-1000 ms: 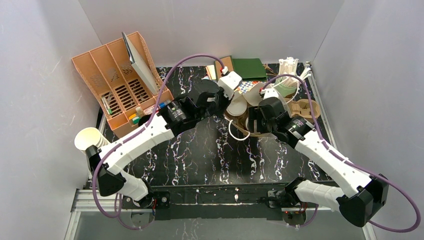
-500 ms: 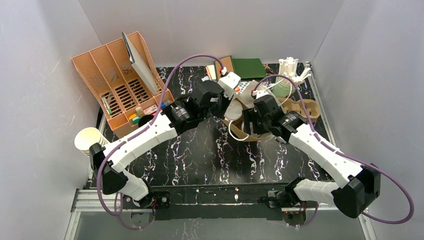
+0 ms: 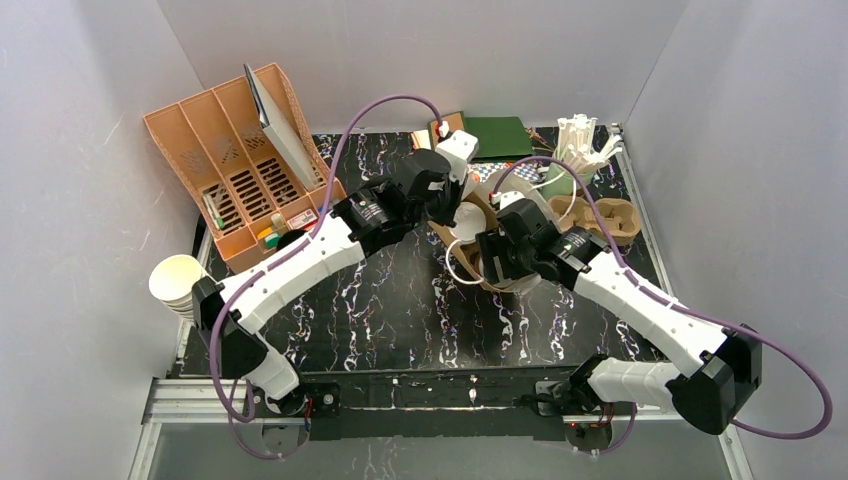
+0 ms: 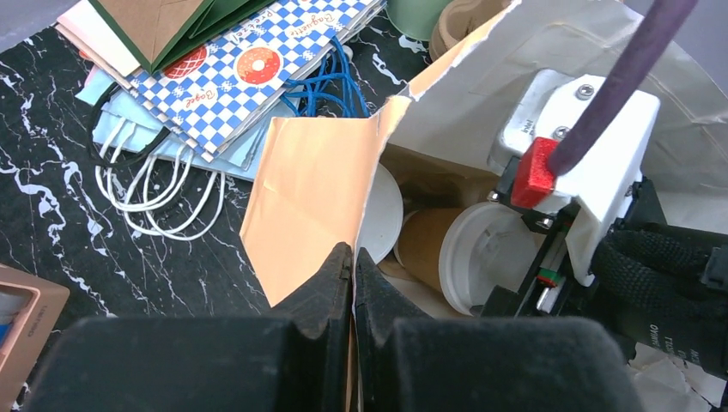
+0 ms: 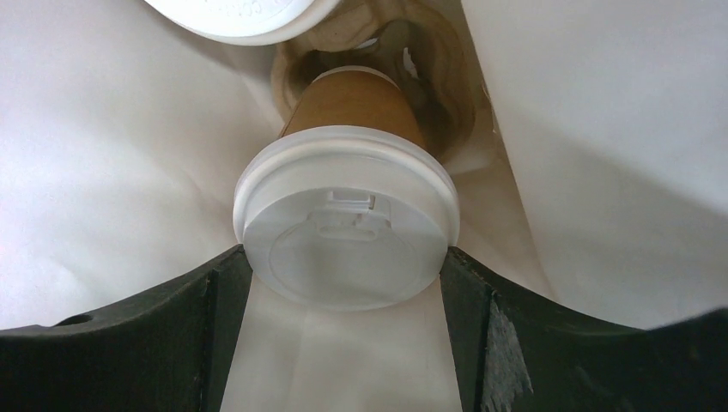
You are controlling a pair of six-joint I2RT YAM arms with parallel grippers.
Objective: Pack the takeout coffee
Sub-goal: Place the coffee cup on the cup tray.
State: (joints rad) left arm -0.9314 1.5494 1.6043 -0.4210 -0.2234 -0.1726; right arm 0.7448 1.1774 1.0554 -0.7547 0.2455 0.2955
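Inside the paper bag, the coffee cup sits in the right gripper, squeezed at its lid. It looks light and squashy, so hold gently, lower down. The left gripper pinches the bag's edge.

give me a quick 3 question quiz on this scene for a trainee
1. True or false: the left gripper is pinching the edge of the bag.
2. What is the right gripper holding? A) a lidded cup B) a spoon C) a black cup
3. How many lidded cups show inside the bag in the left wrist view?

Key: 1 true; 2 A; 3 two
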